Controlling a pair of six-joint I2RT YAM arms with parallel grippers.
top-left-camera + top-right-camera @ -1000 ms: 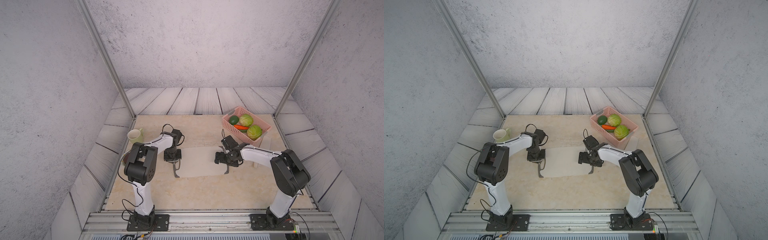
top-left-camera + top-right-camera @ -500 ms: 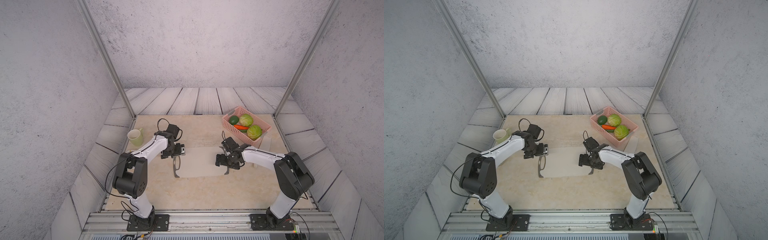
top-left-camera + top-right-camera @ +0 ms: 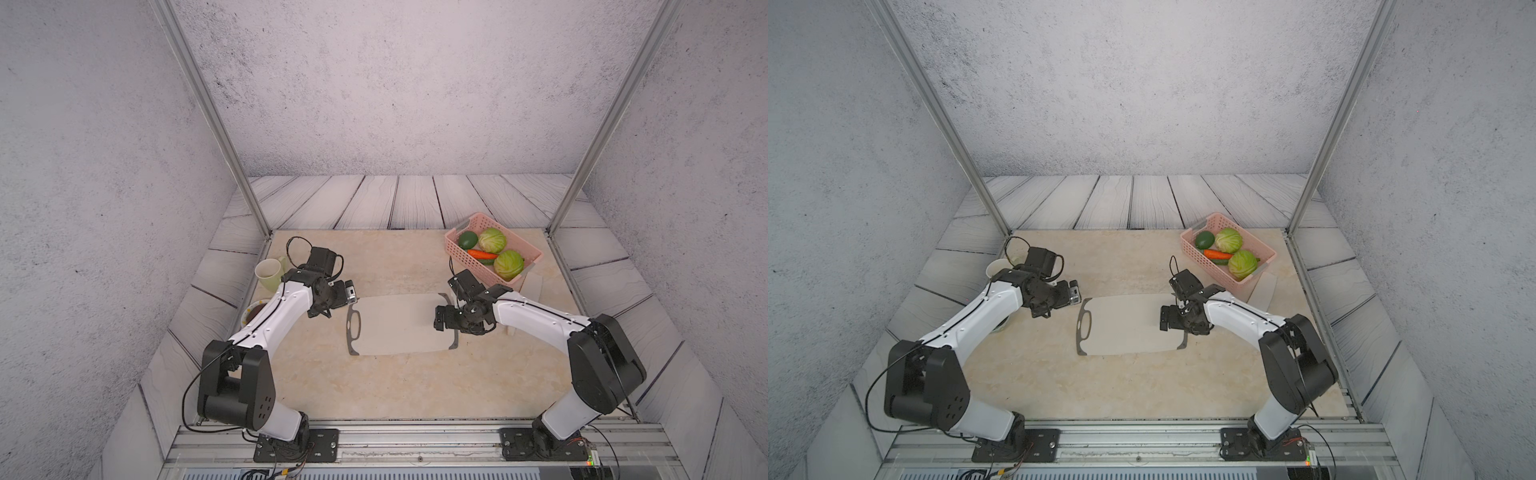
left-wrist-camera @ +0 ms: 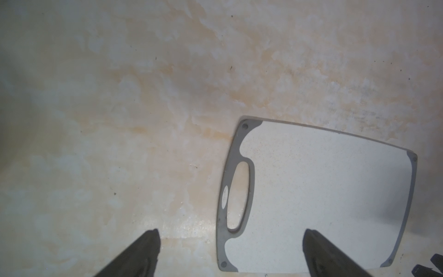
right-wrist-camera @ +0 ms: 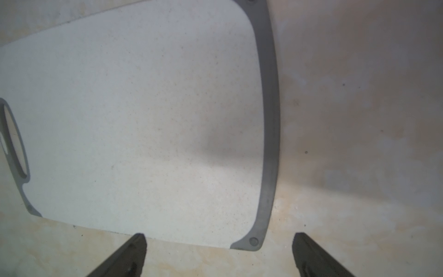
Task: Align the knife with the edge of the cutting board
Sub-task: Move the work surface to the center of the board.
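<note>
The off-white cutting board point(image 3: 399, 326) point(image 3: 1129, 326) lies flat mid-table, its handle slot towards the left arm. The pale knife point(image 3: 533, 286) point(image 3: 1263, 291) lies on the table right of the board, beside the basket and partly hidden by the right arm. My left gripper point(image 3: 338, 301) point(image 3: 1059, 301) hovers open just off the board's handle end, holding nothing. In the left wrist view the cutting board point(image 4: 323, 191) sits off to the right. My right gripper point(image 3: 446, 322) point(image 5: 219, 234) is open and empty over a corner of the cutting board point(image 5: 131, 108) at its trim end.
A pink basket point(image 3: 532, 254) of vegetables stands at the back right. A pale green mug point(image 3: 269, 274) and a small bowl point(image 3: 252, 316) sit by the left edge, under the left arm. Metal posts rise at both back corners.
The left gripper has opened and pulled up and back from the board's handle end, towards the mug. The right arm has hardly moved.
</note>
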